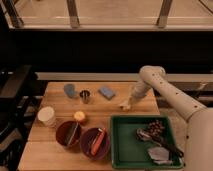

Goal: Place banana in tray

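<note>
Banana [123, 105]: small, pale yellow, slender fruit, located at the right side of the wooden table [55, 155], just beyond the far left corner of the tray and outside its rim. The gripper [128, 101] is positioned directly at the banana's upper right end; whether the banana rests on the table or is raised cannot be determined. Tray [125, 146]: large, rectangular, green, with a raised rim, sitting flat at the table's near right corner. Its right half contains dark and pale items [156, 137].
</note>
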